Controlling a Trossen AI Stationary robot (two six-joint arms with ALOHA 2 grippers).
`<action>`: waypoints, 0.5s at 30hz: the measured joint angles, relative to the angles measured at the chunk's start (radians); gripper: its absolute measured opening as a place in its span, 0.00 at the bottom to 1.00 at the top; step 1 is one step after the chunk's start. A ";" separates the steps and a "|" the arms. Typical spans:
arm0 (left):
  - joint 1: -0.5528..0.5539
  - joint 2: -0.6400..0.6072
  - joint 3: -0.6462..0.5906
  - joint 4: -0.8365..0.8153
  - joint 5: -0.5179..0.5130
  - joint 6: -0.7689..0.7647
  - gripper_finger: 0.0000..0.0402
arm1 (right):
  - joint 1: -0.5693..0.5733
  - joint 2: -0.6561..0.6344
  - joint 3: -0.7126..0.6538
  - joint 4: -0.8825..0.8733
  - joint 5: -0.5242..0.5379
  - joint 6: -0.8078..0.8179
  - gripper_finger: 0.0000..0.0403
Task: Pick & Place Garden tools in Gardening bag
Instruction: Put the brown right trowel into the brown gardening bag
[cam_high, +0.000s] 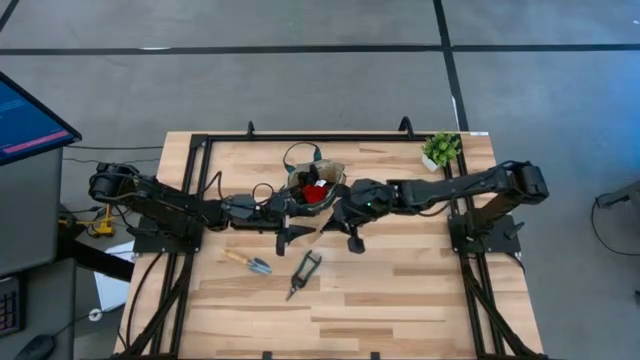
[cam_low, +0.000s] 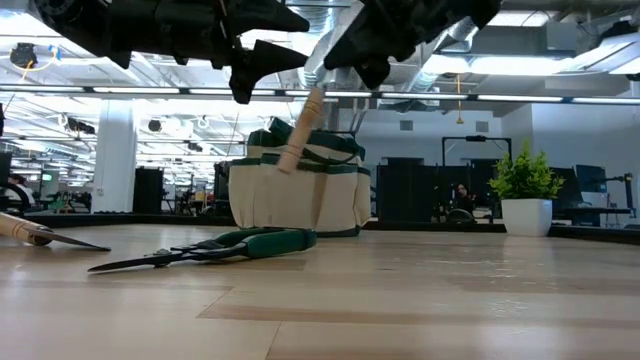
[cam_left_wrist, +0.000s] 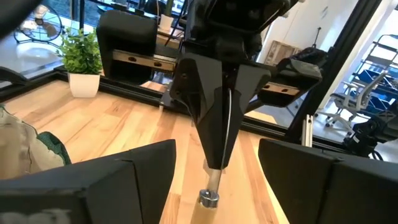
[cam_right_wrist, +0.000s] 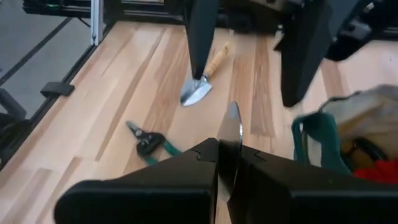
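Observation:
The cream and green gardening bag (cam_high: 316, 186) stands at the table's far middle with a red piece (cam_high: 314, 193) inside. Just in front of it my right gripper (cam_right_wrist: 229, 155) is shut on a wood-handled tool (cam_low: 300, 135), held above the table. My left gripper (cam_left_wrist: 216, 149) faces it from the left, open. Its fingers stand wide on either side of the tool's lower end (cam_left_wrist: 208, 198) without touching it. A wood-handled trowel (cam_high: 247, 262) and green-handled pruners (cam_high: 303, 275) lie flat on the near part of the table. My right gripper pinches the tool's silver metal end (cam_right_wrist: 232, 124) between its two fingers, and the metal tip sticks out past them. The fingers come from the table's right, slanting down. The wooden handle (cam_low: 296, 145) hangs below, tilted toward the left, clear of the table.
A small potted plant (cam_high: 440, 150) stands at the far right corner. A dark frame rail (cam_high: 330, 137) runs along the table's far edge and sides. A monitor (cam_high: 30, 120) stands off the table's left. Bare wood lies along the near edge.

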 joint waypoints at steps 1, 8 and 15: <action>0.000 0.000 0.000 0.000 0.000 0.000 0.54 | 0.000 0.008 0.014 -0.002 0.000 -0.003 0.00; 0.001 0.000 0.000 -0.005 -0.027 0.000 0.54 | 0.001 0.054 0.060 -0.015 -0.001 -0.051 0.00; 0.001 0.000 0.000 -0.009 -0.032 0.000 0.53 | 0.001 0.055 0.076 -0.011 -0.001 -0.080 0.00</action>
